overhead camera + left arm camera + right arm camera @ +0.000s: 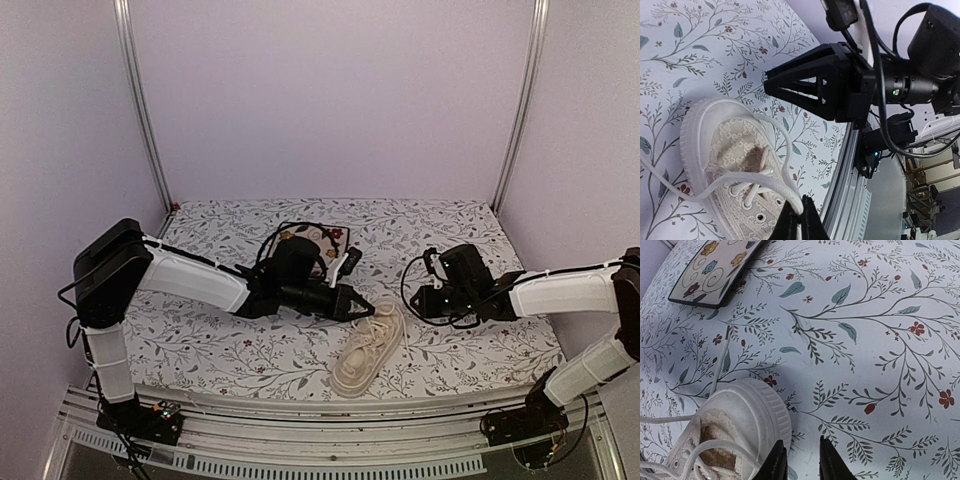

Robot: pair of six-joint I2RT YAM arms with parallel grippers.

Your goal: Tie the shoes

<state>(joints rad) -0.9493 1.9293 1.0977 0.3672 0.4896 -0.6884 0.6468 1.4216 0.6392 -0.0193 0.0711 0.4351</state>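
Note:
The cream sneaker (pixel 368 350) lies on the floral tablecloth near the front edge, its toe toward the front. My left gripper (pixel 354 308) sits just left of the heel. In the left wrist view it (pixel 801 220) is shut on a loop of cream lace (pixel 788 145) above the shoe's eyelets (pixel 725 145). My right gripper (pixel 416 300) is just right of the heel. In the right wrist view it (pixel 801 462) is open and empty, beside the white heel. A loose lace end (pixel 720 365) trails on the cloth.
The square floral plate with dark rim (pixel 325 238) lies behind the shoe, partly hidden by my left arm, and shows in the right wrist view (pixel 715 270). The metal front rail (pixel 330 420) runs close to the shoe's toe. My right arm's gripper (pixel 805 87) hangs beside the shoe.

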